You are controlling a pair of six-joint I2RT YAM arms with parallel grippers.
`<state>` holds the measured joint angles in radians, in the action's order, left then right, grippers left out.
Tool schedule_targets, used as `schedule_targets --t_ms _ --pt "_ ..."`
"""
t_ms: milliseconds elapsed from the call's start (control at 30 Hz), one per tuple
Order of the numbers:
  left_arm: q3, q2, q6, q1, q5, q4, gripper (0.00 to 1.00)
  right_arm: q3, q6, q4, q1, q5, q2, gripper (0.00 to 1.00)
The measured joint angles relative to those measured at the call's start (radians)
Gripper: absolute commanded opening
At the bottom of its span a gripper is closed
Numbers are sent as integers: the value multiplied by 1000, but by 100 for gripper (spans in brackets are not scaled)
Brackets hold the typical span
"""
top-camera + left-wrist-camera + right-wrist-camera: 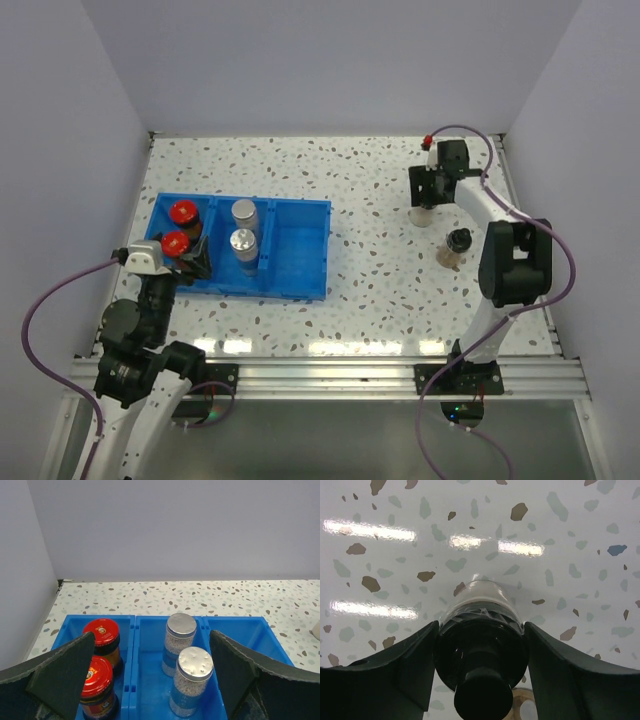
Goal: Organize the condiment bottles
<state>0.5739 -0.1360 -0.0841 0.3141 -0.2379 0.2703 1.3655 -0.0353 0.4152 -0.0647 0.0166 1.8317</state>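
The table (pixel 380 180) carries a blue tray (pixel 300 245). Over its near-left corner the left end effector (pixel 151 635) is spread. The right end effector (pixel 480 625) pinches a clear bottle (pixel 480 597) standing on the table, the other clear bottle (pixel 456 245) nearby. Two red-lid jars (pixel 182 212) fill the left compartment and two shakers (pixel 244 212) the middle.

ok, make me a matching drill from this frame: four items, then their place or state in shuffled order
Items
1. red-lidded jars
2. silver-topped shakers
3. left tool
4. right tool

Place or state
A. closed on a black-capped bottle
B. middle compartment of the blue tray
C. open, at the tray's near left corner
D. left compartment of the tray

Pairs: 1-D, 2-B, 3-C, 4-A
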Motion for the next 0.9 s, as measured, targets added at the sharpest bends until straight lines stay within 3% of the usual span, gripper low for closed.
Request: schedule_targets --t_ms 67,100,133,233,433,633,900 --pt "0 5 0 0 1 0 100 5 -11 1 0 0 6 51" --pt "0 6 0 0 2 0 100 8 -12 3 0 0 8 39" --pt "0 6 0 0 3 0 100 10 -17 6 0 1 8 20" --pt "0 10 0 0 4 0 100 18 -42 32 0 18 8 1" --pt "0 18 0 0 4 0 100 18 -151 139 -54 89 -96 0" --pt "0 19 0 0 3 0 100 97 -232 253 -291 203 -331 0" --pt "0 19 0 0 3 0 100 301 -341 402 -484 404 -292 0"
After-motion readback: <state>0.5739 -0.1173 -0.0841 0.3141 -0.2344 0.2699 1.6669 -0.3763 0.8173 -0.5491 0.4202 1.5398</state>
